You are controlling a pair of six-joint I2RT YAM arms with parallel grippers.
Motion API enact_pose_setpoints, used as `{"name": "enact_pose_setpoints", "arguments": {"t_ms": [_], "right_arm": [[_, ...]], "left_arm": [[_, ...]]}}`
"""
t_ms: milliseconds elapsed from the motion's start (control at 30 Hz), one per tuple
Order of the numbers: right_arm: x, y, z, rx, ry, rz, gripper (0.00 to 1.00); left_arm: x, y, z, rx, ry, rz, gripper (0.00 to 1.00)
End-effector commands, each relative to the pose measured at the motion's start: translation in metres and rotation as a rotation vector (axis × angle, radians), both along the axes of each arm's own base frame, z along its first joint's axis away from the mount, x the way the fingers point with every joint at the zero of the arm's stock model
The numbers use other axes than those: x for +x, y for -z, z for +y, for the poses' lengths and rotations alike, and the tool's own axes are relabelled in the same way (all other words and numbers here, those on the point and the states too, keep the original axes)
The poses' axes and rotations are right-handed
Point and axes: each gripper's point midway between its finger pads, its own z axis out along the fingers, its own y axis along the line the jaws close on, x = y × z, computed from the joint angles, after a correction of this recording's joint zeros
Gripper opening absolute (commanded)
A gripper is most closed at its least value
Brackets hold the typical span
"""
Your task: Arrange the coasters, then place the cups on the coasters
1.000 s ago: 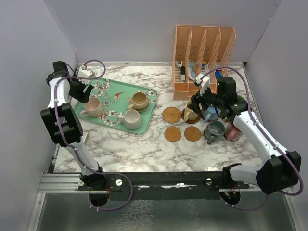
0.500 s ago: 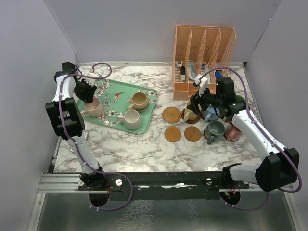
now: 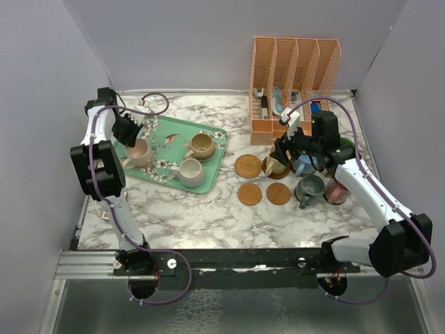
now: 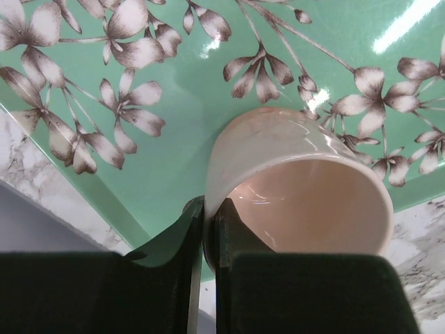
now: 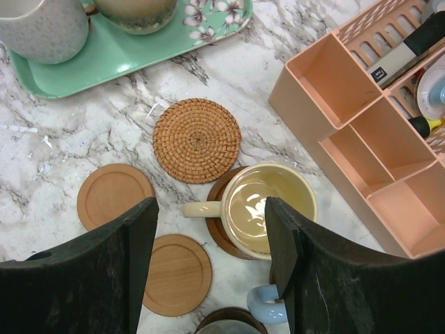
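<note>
My left gripper (image 4: 208, 209) is shut on the rim of the pink cup (image 4: 299, 188), one finger inside and one outside; in the top view that gripper (image 3: 129, 133) stands at the cup (image 3: 138, 152) on the tray's left end. A tan cup (image 3: 202, 145) and a cream cup (image 3: 191, 172) share the tray. My right gripper (image 5: 210, 207) hangs open over the yellow cup (image 5: 271, 209), which sits on a dark coaster (image 5: 219, 233). A woven coaster (image 5: 197, 140) and two plain coasters (image 5: 115, 196) (image 5: 177, 273) lie bare. Light blue (image 3: 304, 164), grey-teal (image 3: 311, 186) and maroon (image 3: 338, 192) cups stand at the right.
The mint-green flowered tray (image 3: 170, 136) lies at the left on the marble table. A peach desk organizer (image 3: 295, 83) with pens stands at the back right, close behind my right gripper. Grey walls close in both sides.
My left gripper moved in over the pink cup and closed its jaws on the rim. The right arm has stayed in place, open.
</note>
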Motion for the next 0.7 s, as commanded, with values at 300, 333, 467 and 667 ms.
{"name": "enact_pose_setpoints", "arguments": {"t_ms": [300,333,467,667], "right_arm": [[0.016,0.000,-0.014,-0.010,0.099,-0.028,0.65],[0.018,0.001,-0.016,-0.015,0.115,-0.030,0.66],[0.028,0.004,-0.026,-0.030,0.188,-0.030,0.67],[0.043,0.004,-0.050,-0.039,0.322,-0.032,0.70]], "left_arm": [[-0.025,-0.147,-0.044,0.167,0.070,-0.304,0.00],[-0.028,-0.159,-0.054,0.158,0.068,-0.332,0.00],[-0.037,-0.194,-0.104,0.081,0.063,-0.412,0.00],[-0.052,-0.221,-0.189,-0.098,0.081,-0.449,0.00]]}}
